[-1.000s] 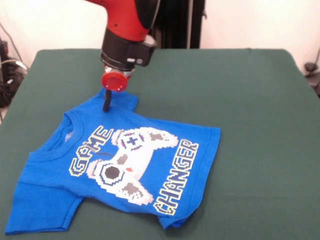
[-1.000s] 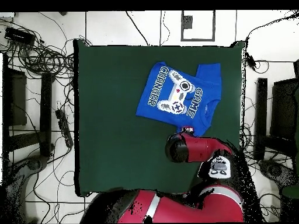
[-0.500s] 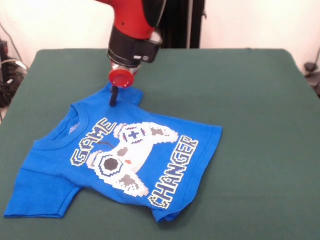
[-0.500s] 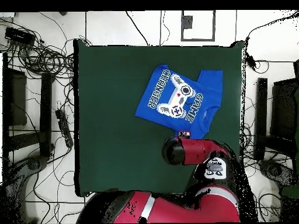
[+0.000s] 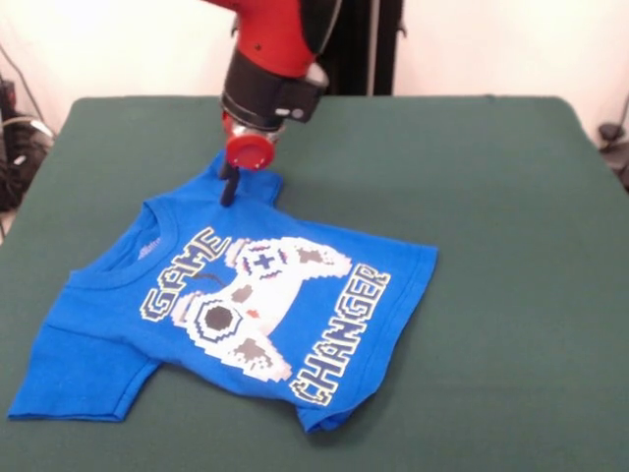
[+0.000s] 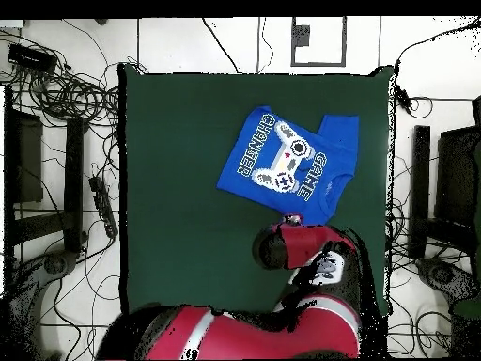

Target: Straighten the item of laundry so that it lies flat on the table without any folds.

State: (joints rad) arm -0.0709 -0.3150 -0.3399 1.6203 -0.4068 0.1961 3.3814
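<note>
Currently: gripper on the shirt's far sleeve

The gripper (image 5: 228, 189) is seen at the end of the red and black arm (image 5: 267, 59), lowered onto the far sleeve of the blue T-shirt (image 5: 236, 315), with a red round cap (image 5: 250, 150) just above it. Two dark fingers are made out in the front view, the nearer one's tip against or in the cloth; whether the gripper is wide or closed on the fabric cannot be told. In the overhead view the gripper is hidden under the arm's wrist (image 6: 282, 246).

The T-shirt is spread on the green table (image 5: 511, 246), reaching from the gripper toward the near side of the front view, print side up. The white pixel controller and "GAME CHANGER" lettering are readable. The collar is found near the gripper, just below and left of it in the picture. The second sleeve lies farthest from the gripper, at the lower left. The hem corner at the bottom looks slightly curled under. Mild wrinkles are seen near the gripped sleeve. In the overhead view the shirt (image 6: 287, 164) lies right at the arm's tip.
</note>
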